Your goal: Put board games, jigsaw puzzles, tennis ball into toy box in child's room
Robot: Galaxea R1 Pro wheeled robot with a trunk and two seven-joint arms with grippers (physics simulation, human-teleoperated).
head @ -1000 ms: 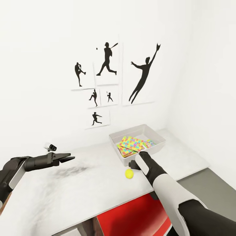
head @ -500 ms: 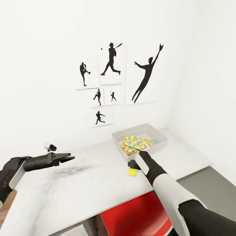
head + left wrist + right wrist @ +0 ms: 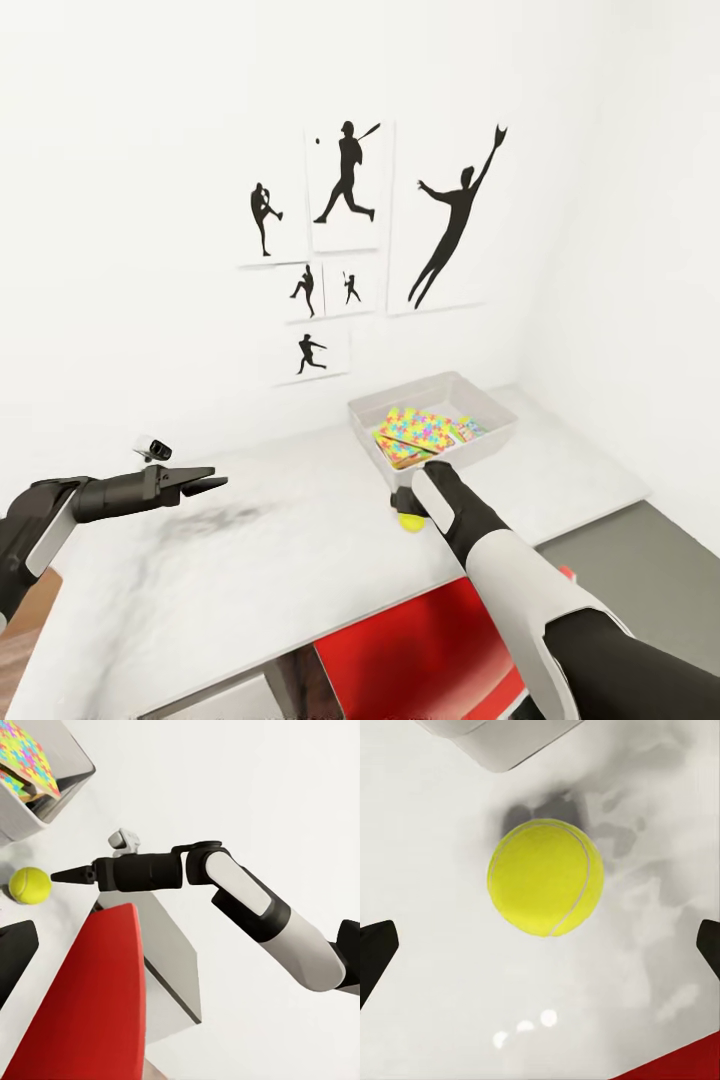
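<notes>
Bright, even, sharp simulator renders, with a soft dark shadow just behind the tennis ball [image 3: 546, 878] and faint glare spots near it.

My arms wear glossy white shells over black joints, and my left gripper [image 3: 215, 484] tapers into slim black fingers.

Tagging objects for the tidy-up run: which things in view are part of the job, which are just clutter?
Job:
- tennis ball, on the table, centred between the open right gripper fingers
- toy box
- jigsaw puzzles lying in the box
- blue board game beside them

Not job:
- sports silhouette pictures on the wall
- red object below the table edge
- left gripper, idle
</notes>
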